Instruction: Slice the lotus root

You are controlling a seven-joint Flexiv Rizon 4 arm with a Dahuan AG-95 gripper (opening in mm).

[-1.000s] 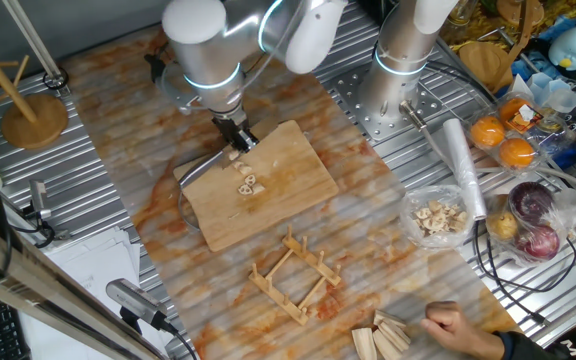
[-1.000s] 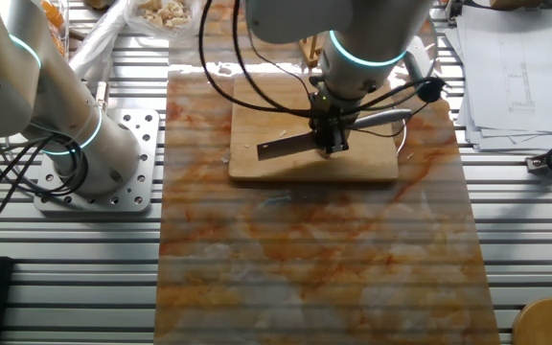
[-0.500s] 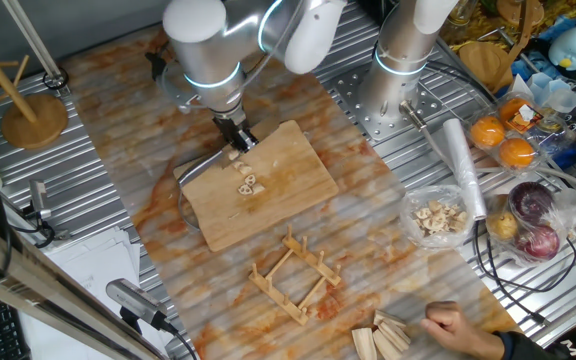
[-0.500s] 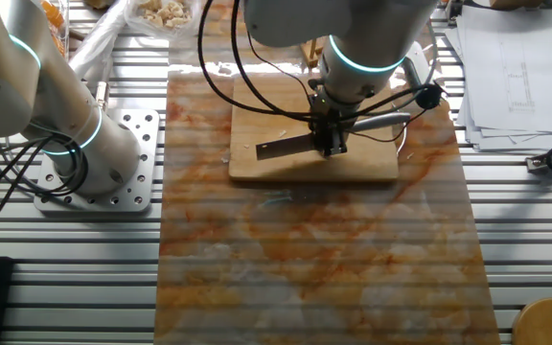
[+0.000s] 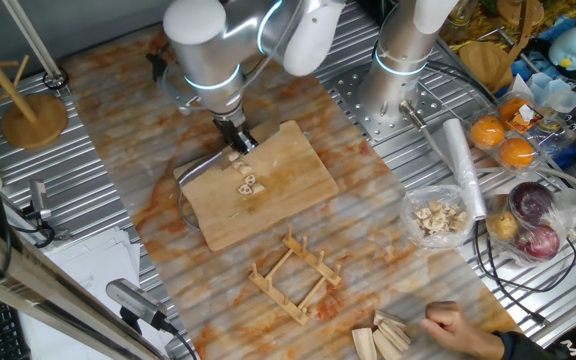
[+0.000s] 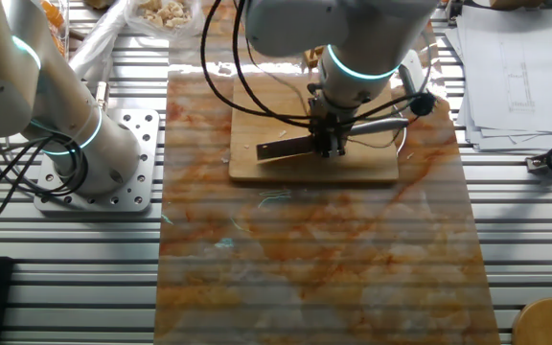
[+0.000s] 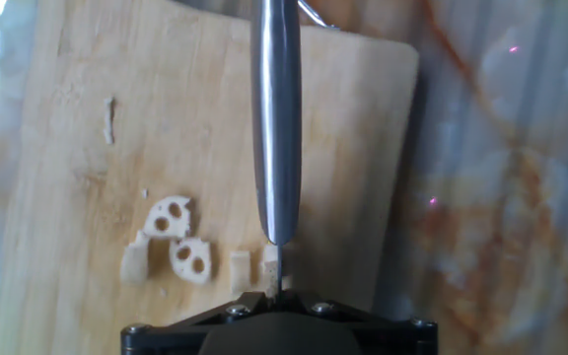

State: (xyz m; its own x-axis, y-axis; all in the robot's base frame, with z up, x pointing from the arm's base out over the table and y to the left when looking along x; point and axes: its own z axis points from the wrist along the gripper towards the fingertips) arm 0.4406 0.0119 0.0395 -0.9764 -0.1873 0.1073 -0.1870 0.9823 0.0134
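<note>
One fixed view shows an orange-veined marble mat (image 5: 158, 190) laid over a ribbed metal table (image 5: 423, 285). At far right, a clear bag (image 5: 438, 217) holds pale chips. On a wooden cutting board (image 5: 268, 205), the lotus root (image 7: 180, 242) lies as pale holed slices and small bits, beside a knife (image 7: 276, 118). The gripper (image 5: 238, 137) is clamped on the knife's blade, next to the handle, fingers closed.
</note>
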